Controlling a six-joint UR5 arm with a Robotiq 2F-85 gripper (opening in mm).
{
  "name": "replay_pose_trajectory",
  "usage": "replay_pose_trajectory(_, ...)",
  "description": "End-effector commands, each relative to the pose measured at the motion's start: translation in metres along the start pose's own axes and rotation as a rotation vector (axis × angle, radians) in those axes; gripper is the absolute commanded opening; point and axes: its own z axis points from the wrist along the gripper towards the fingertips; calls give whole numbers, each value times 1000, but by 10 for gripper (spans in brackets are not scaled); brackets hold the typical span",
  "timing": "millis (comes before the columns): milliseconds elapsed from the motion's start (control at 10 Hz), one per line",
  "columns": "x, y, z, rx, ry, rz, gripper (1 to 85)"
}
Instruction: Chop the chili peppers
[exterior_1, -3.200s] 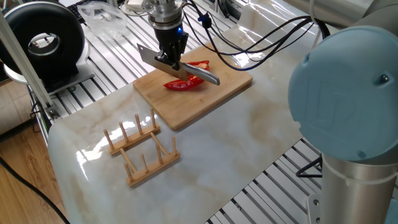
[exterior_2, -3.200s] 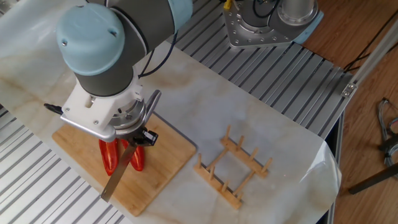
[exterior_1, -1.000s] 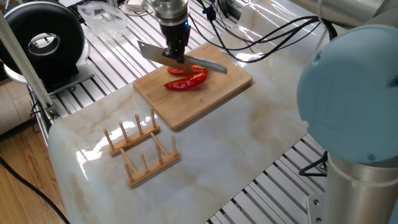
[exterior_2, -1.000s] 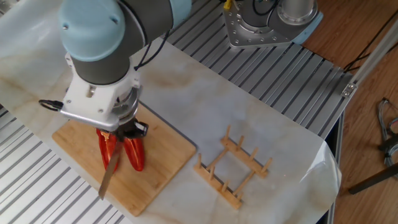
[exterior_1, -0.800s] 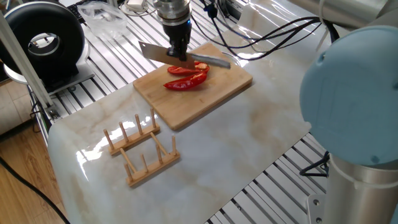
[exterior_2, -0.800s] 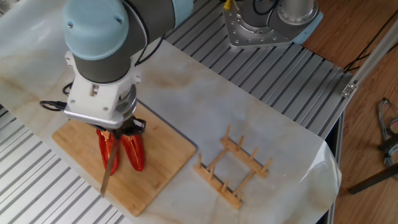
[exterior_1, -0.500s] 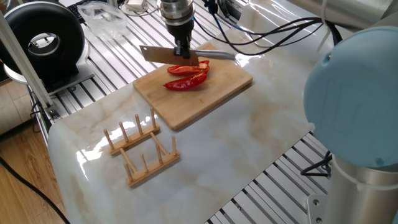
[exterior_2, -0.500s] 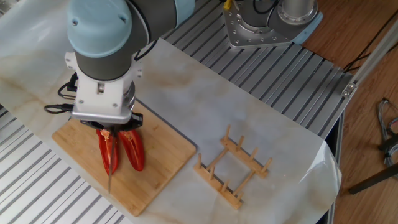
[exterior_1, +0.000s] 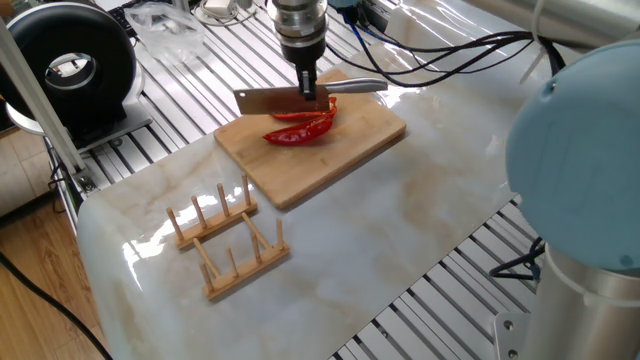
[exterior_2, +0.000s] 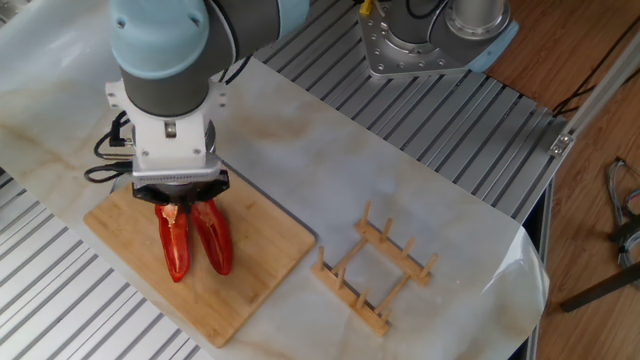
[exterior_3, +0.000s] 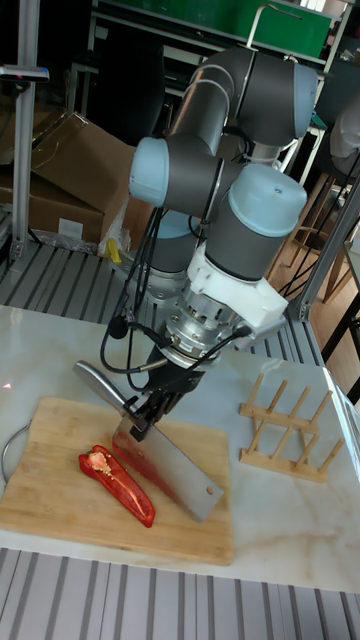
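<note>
Gripper (exterior_3: 150, 418) is clamped on a cleaver (exterior_3: 165, 468) (blade poised over the board), chili peppers (exterior_2: 193, 240) lying halved on the bamboo cutting board (exterior_2: 255, 262), at 9 o'clock from the wooden rack (exterior_2: 375, 270).

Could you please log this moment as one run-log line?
gripper: shut on cleaver | chili peppers: two halves on cutting board | phase: cleaver above peppers

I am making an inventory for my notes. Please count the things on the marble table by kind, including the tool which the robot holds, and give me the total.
Chili pepper halves: 2
Cutting board: 1
Wooden rack: 1
Knife, held in the gripper: 1
Total: 5
</note>
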Motion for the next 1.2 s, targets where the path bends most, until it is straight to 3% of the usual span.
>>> replay_pose_trajectory(0,3,13,4,-47,-16,-25,13)
replay_pose_trajectory(700,3,33,-2,-110,-26,-28,13)
replay_pose_trajectory(1100,2,29,-3,-99,-29,-22,13)
